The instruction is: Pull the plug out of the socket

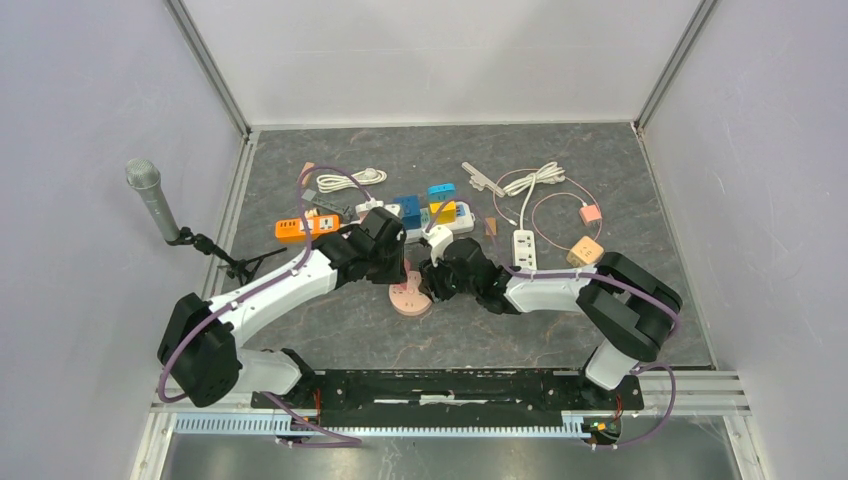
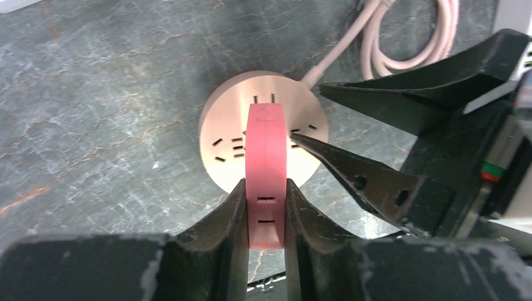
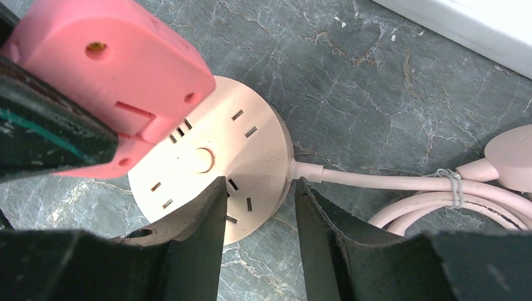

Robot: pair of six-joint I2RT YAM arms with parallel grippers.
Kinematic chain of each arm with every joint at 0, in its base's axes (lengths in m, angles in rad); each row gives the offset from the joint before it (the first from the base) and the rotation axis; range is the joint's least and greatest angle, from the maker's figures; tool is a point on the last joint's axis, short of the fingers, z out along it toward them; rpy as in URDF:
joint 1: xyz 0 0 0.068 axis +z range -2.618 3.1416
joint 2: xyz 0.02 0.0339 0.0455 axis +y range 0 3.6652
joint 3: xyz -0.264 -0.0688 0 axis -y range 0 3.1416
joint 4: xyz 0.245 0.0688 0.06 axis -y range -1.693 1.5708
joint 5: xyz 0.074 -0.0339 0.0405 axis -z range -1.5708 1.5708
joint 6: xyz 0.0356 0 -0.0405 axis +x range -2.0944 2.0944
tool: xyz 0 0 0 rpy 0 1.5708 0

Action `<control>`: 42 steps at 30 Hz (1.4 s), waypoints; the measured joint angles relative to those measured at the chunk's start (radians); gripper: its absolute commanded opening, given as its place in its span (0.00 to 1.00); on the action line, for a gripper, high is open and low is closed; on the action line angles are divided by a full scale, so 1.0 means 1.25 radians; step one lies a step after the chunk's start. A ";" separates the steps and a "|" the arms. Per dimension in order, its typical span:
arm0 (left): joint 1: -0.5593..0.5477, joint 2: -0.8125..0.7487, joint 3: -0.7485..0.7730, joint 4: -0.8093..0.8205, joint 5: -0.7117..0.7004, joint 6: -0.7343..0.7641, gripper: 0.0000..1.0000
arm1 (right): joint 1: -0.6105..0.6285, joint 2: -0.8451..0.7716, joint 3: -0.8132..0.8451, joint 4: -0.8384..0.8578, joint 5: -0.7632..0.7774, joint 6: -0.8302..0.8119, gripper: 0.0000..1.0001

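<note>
A round pale-pink socket (image 1: 410, 299) lies flat on the grey table, its cord (image 3: 376, 182) running off to the right. A pink plug (image 2: 266, 150) is held in the air above the socket's face (image 2: 226, 125). My left gripper (image 2: 266, 186) is shut on the plug's sides. In the right wrist view the plug (image 3: 106, 63) sits tilted over the socket (image 3: 251, 150). My right gripper (image 3: 258, 183) is open and straddles the socket's rim, one finger on its face and the other outside by the cord.
Behind the socket lie an orange power strip (image 1: 306, 228), blue and yellow cube adapters (image 1: 437, 203), a white power strip (image 1: 525, 248), coiled cables (image 1: 350, 180) and small pink adapters (image 1: 585, 250). A microphone (image 1: 150, 195) stands at the left wall.
</note>
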 measured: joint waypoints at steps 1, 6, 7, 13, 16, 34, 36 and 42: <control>0.000 0.000 0.000 -0.008 -0.011 0.000 0.02 | 0.000 -0.001 0.002 -0.005 0.000 0.000 0.49; 0.006 -0.001 0.000 -0.030 -0.040 0.000 0.02 | 0.000 -0.002 0.035 -0.065 0.001 0.000 0.51; 0.012 -0.001 0.000 -0.034 -0.039 0.000 0.02 | -0.001 -0.002 0.049 -0.090 0.002 -0.001 0.51; 0.125 -0.032 -0.044 -0.016 0.021 -0.004 0.02 | -0.032 -0.017 0.100 -0.236 -0.018 -0.012 0.59; 0.205 -0.046 -0.086 0.004 0.077 -0.017 0.02 | -0.068 -0.058 0.100 -0.302 -0.035 -0.013 0.61; 0.317 -0.055 -0.214 0.056 0.241 -0.106 0.49 | -0.133 -0.204 0.100 -0.352 -0.077 0.029 0.64; 0.322 -0.059 -0.218 0.049 0.237 -0.107 0.54 | -0.136 -0.204 0.100 -0.355 -0.080 0.031 0.64; 0.341 -0.064 -0.221 -0.016 0.204 -0.106 0.74 | -0.141 -0.205 0.100 -0.359 -0.080 0.035 0.65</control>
